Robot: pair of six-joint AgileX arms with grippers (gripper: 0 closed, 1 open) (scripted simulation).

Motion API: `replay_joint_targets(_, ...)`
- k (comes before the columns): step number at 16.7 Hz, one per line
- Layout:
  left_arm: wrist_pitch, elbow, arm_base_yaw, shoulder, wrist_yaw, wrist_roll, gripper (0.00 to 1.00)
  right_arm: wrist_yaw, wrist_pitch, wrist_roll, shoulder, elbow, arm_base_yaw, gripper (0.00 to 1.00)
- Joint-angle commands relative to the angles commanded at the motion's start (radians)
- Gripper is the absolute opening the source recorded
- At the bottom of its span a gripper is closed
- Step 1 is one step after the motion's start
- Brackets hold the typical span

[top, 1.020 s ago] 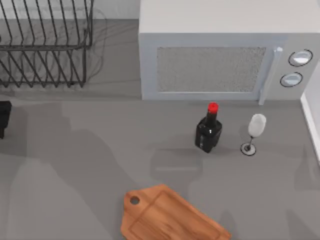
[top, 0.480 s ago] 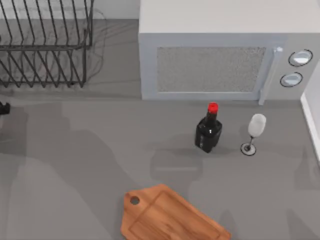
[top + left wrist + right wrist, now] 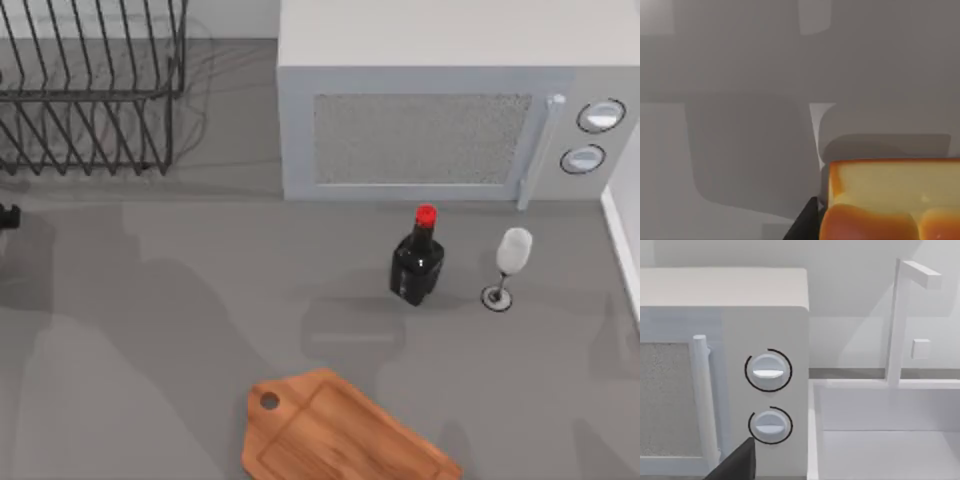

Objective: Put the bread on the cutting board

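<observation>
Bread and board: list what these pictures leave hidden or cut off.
- Bread: left wrist view, cut off by the frame's edges; whether the left gripper grips it cannot be told.
- Cutting board: top view, its far end cut by the bottom edge.
- Left arm: top view, just a dark tip at the left edge.

white microwave (image 3: 725,370), two round dials (image 3: 768,371), vertical door handle (image 3: 704,400); white sink (image 3: 885,435) beside, faucet (image 3: 902,315) above; dark fingertip (image 3: 737,465).
</observation>
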Motion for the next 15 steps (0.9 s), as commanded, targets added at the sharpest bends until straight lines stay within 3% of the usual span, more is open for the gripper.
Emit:
replay_joint_targets(3, -0.041, 0.036, 0.001, -0.009, 0.000, -0.001, 0.00, 0.000, 0.000, 0.000, 0.000, 0.000, 0.000, 1.00)
replay_joint_targets(10, -0.331, 0.226, -0.002, -0.094, -0.001, -0.003, 0.00, 0.000, 0.000, 0.000, 0.000, 0.000, 0.000, 1.00)
replay_joint_targets(15, -0.355, 0.246, -0.001, -0.106, -0.001, -0.002, 0.00, 0.000, 0.000, 0.000, 0.000, 0.000, 0.000, 1.00)
